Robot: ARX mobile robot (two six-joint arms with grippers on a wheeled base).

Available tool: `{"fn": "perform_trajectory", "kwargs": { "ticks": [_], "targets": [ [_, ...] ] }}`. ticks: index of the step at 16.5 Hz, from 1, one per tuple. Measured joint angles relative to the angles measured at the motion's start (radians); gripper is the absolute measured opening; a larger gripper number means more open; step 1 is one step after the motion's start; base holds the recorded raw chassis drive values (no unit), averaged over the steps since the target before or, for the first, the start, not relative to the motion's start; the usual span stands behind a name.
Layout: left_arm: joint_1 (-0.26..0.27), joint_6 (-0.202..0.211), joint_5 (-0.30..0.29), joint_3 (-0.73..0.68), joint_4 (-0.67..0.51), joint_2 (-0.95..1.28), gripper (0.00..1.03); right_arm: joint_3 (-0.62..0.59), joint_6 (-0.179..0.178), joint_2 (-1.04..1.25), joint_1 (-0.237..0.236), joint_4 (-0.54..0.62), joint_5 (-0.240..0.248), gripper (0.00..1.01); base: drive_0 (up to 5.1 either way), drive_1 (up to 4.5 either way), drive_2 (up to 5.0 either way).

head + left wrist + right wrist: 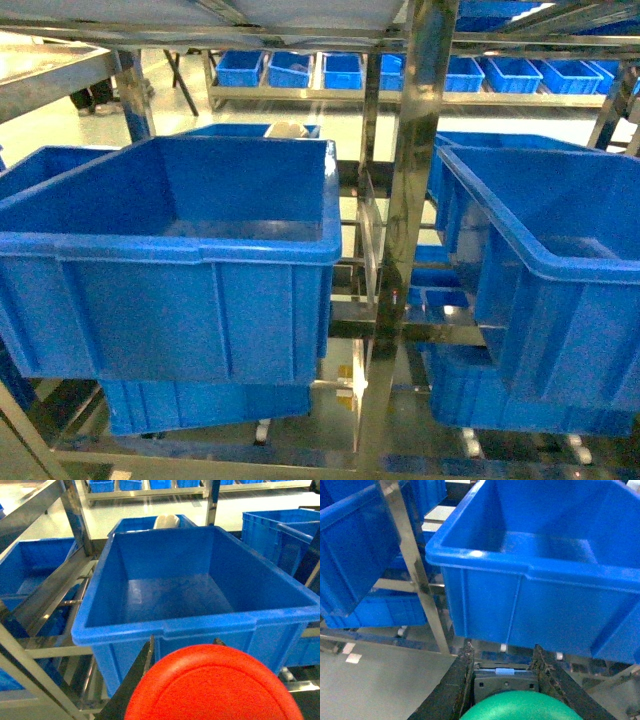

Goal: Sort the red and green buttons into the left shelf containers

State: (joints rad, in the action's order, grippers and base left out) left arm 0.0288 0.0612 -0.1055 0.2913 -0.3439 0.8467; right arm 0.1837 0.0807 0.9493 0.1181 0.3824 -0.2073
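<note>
L gripper (182, 650) held the red button (215, 685) between its fingers, just in front of the near rim of the left blue tub (165, 627). R gripper (502, 655) clamped the green button (520, 706), below the right blue tub (530, 570) on the steel rack (415, 570).

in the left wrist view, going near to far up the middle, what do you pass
red button cap held in the left tool → near rim of the large blue tub → tub's bare floor → its far wall → smaller blue bin behind → pale floor → row of blue bins on the far shelf

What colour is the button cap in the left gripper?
Red button cap, held in the left gripper; clearest in the left wrist view.
</note>
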Motion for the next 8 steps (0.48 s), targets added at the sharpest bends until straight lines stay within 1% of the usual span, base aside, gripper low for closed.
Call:
{"fn": "perform_trajectory", "kwargs": {
  "ticks": [5, 8],
  "targets": [
    [0.000, 0.000, 0.000, 0.000, 0.000, 0.003, 0.26, 0.000, 0.000, 0.005, 0.000, 0.003, 0.000, 0.29, 0.0, 4.22, -4.3],
    [0.000, 0.000, 0.000, 0.000, -0.001, 0.002, 0.26, 0.000, 0.002, 0.005, 0.000, 0.000, 0.000, 0.29, 0.0, 0.00, 0.0]
  ]
}}
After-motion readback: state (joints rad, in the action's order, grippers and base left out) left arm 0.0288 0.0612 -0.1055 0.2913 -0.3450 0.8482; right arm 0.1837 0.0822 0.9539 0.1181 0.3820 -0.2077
